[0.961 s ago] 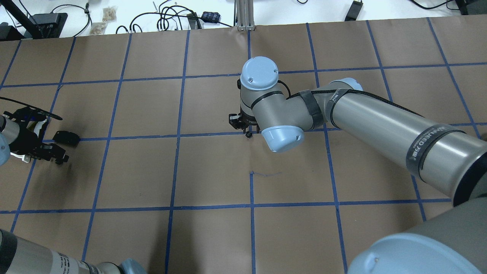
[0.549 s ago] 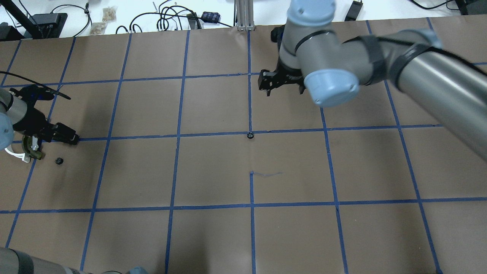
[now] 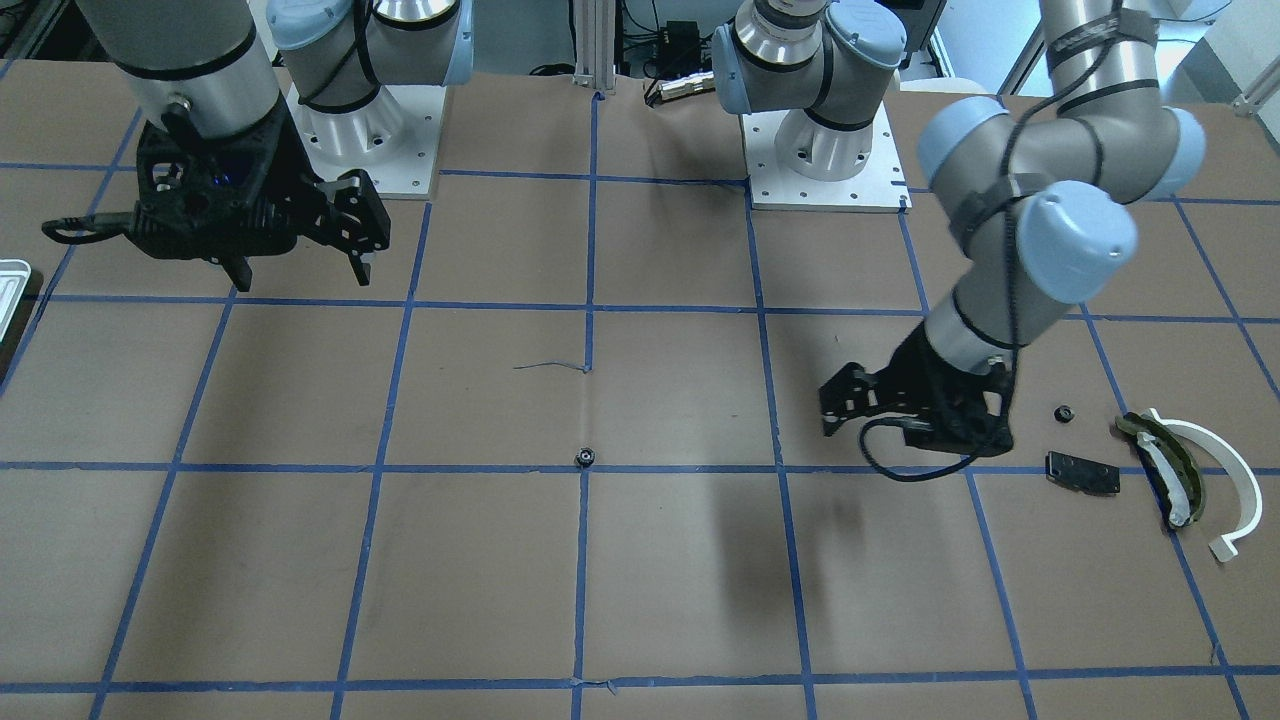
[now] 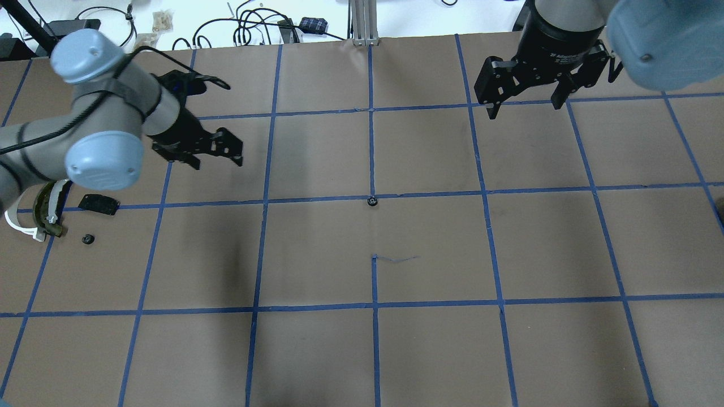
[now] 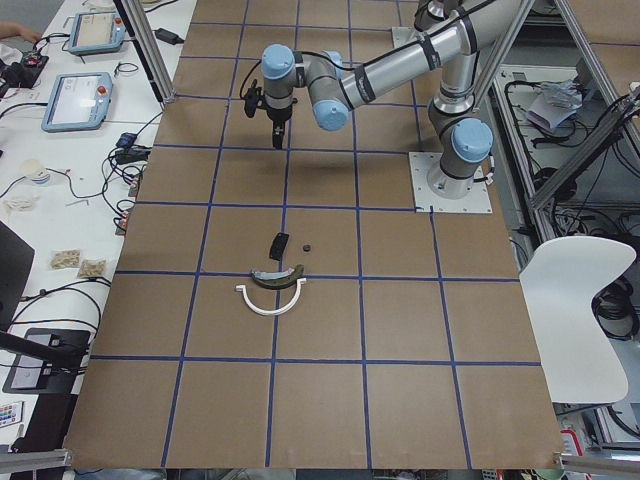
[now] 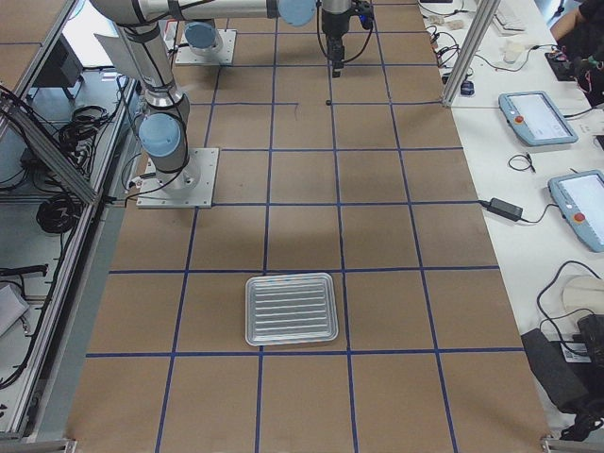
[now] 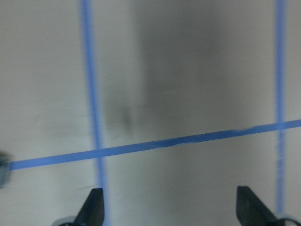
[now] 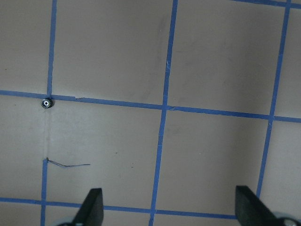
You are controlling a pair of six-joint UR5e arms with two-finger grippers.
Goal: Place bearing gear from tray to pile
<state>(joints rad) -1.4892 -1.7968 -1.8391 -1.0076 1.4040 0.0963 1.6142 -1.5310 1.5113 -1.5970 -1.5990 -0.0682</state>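
One small black bearing gear [image 4: 371, 201] lies on a blue tape line at the table's middle, also in the front view [image 3: 585, 458] and the right wrist view [image 8: 46, 103]. A second gear [image 4: 87, 239] lies by the pile: a black plate [image 4: 99, 204], an olive curved piece [image 3: 1165, 465] and a white arc [image 3: 1225, 470]. The silvery tray [image 6: 291, 309] looks bare. My left gripper [image 4: 220, 152] is open and empty, raised between the pile and the middle gear. My right gripper [image 4: 524, 108] is open and empty, high beyond the middle gear.
The table is brown paper with a blue tape grid [image 4: 263, 200]. Cables and small devices [image 4: 254, 25] lie past the far edge. The arm bases [image 3: 825, 160] stand on white plates on the robot's side.
My right gripper has lifted off the middle gear and pulled back to the far right. My left gripper has left the pile, where a gear now lies, and swung toward the middle.
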